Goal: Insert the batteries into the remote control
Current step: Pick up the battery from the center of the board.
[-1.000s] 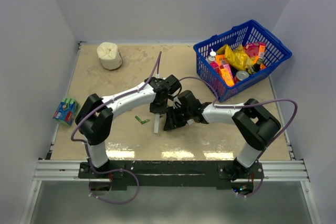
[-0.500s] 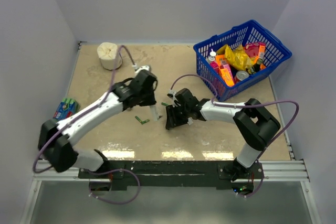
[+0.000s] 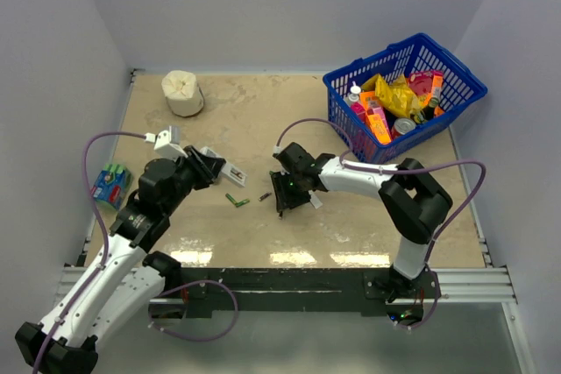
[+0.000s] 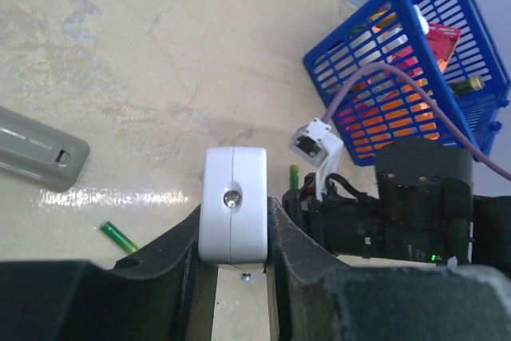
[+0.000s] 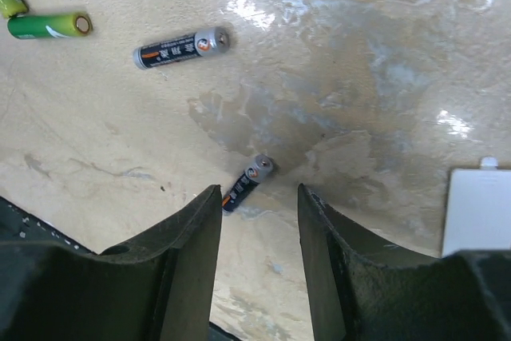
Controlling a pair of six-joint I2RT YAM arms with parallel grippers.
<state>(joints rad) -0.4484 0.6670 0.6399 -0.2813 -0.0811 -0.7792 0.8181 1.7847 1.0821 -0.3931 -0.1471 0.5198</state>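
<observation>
My left gripper (image 3: 207, 168) is shut on the white remote control (image 3: 216, 164) and holds it off the table at the left; in the left wrist view the remote's end (image 4: 233, 205) sits between the fingers. My right gripper (image 3: 283, 196) is open and low over the table. In the right wrist view a dark battery (image 5: 247, 183) lies just ahead of the open gripper (image 5: 259, 197), with another dark battery (image 5: 180, 48) and a green battery (image 5: 48, 25) further off. A green battery (image 3: 235, 201) and a dark one (image 3: 264, 196) lie between the grippers. A white cover piece (image 5: 479, 209) lies to the right.
A blue basket (image 3: 465, 85) of packets stands at the back right. A pale roll (image 3: 182, 92) stands at the back left. A wrapped pack of green cells (image 3: 110, 184) lies at the left edge. A grey flat bar (image 4: 36, 157) lies on the table left of the remote.
My left arm has swung back to the left, carrying the remote away from the middle. My right gripper has barely moved and stays low and open over the batteries.
</observation>
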